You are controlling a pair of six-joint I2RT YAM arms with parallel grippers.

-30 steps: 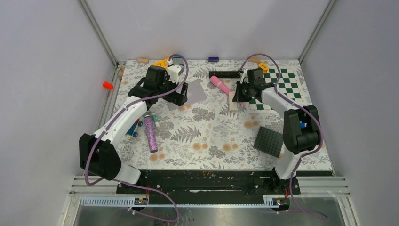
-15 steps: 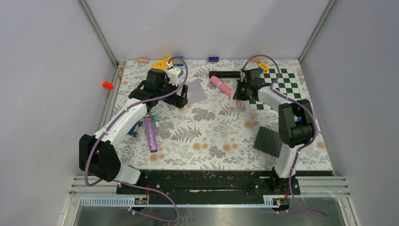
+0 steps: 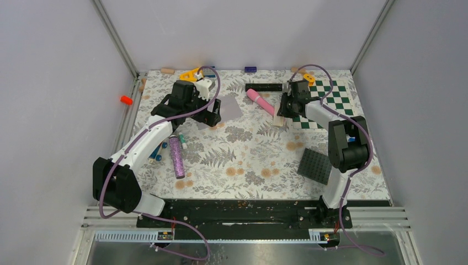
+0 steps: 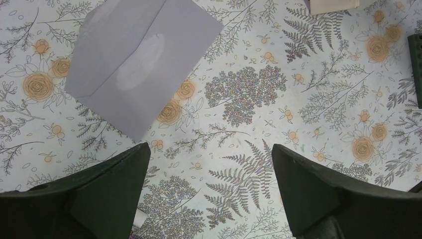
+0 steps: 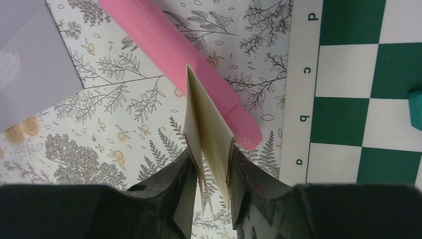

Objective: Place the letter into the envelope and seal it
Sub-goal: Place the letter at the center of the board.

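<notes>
The letter (image 5: 206, 124), a folded tan sheet, stands on edge between my right gripper's (image 5: 210, 149) fingers, its plies fanned apart. The jaws stand parted around it, so the gripper is open. From above, the letter (image 3: 278, 120) lies just below the right gripper (image 3: 284, 107), beside the pink cylinder (image 3: 259, 99). The light grey envelope (image 4: 139, 59) lies flat on the floral mat, near my left gripper (image 4: 209, 154), which is wide open over bare mat. The top view shows the envelope (image 3: 229, 107) right beside the left gripper (image 3: 212, 113).
A green-and-white checkerboard (image 3: 331, 102) lies right of the right gripper. A dark grey studded plate (image 3: 315, 164) sits near the right arm. A purple glitter cylinder (image 3: 176, 156) lies by the left arm, and a black bar (image 3: 265, 87) at the back.
My right gripper's jaws have parted from shut, and the folded letter has sprung apart between them. The right wrist shifted slightly right. The left arm has not moved.
</notes>
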